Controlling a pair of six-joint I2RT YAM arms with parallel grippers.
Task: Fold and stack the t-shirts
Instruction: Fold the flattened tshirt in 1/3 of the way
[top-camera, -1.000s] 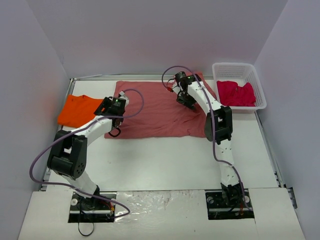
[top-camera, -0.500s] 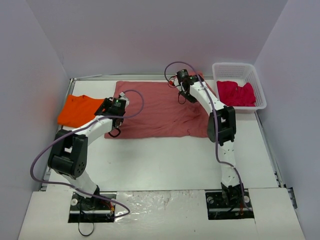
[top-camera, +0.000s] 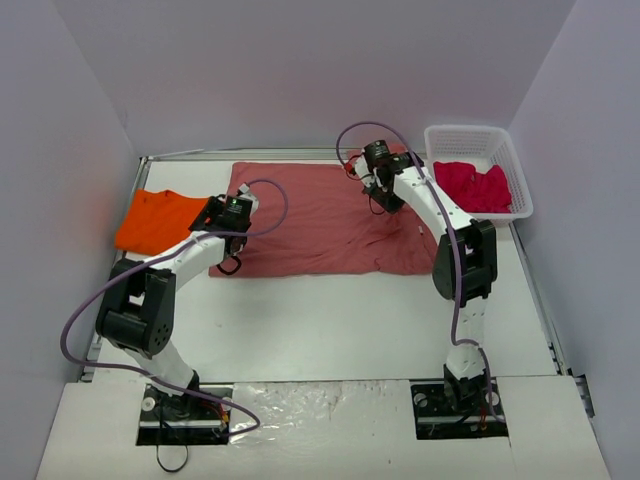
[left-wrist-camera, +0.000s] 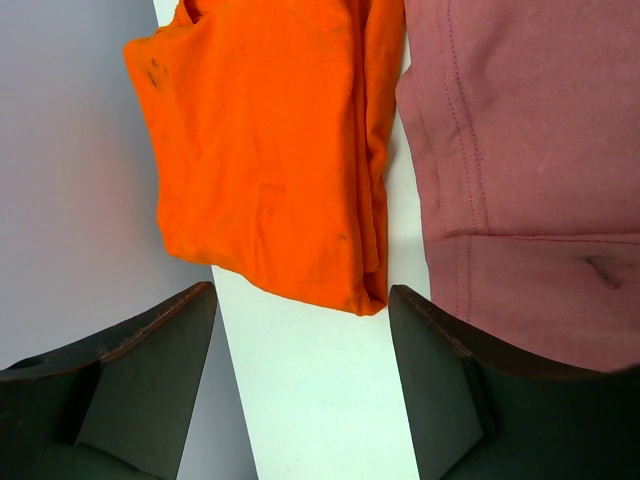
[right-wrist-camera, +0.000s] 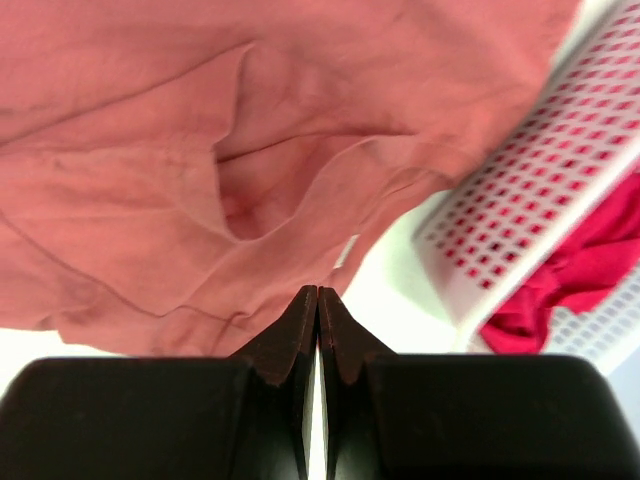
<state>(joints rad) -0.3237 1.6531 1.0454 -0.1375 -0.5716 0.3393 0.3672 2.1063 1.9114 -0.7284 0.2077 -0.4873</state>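
Note:
The large brick-red t-shirt (top-camera: 310, 220) lies spread flat across the far middle of the table. My right gripper (top-camera: 382, 203) hovers over its far right part, near the sleeve. In the right wrist view it (right-wrist-camera: 318, 292) is shut, tips pressed together just above the rumpled red cloth (right-wrist-camera: 200, 150), with no cloth seen between them. The orange t-shirt (top-camera: 155, 220) lies folded at the far left. My left gripper (top-camera: 228, 262) sits at the red shirt's near left corner. It (left-wrist-camera: 300, 300) is open over bare table, between the orange t-shirt (left-wrist-camera: 270, 150) and the red hem (left-wrist-camera: 530, 150).
A white mesh basket (top-camera: 470, 130) stands at the far right and holds the crimson-pink t-shirt (top-camera: 472, 186). In the right wrist view the basket (right-wrist-camera: 520, 220) and the pink cloth (right-wrist-camera: 580, 280) lie just right of my fingers. Grey walls enclose the table on three sides.
My right gripper has shut and moved right and slightly farther back, toward the basket. The red shirt's right side has shifted a little. The left arm has not moved.

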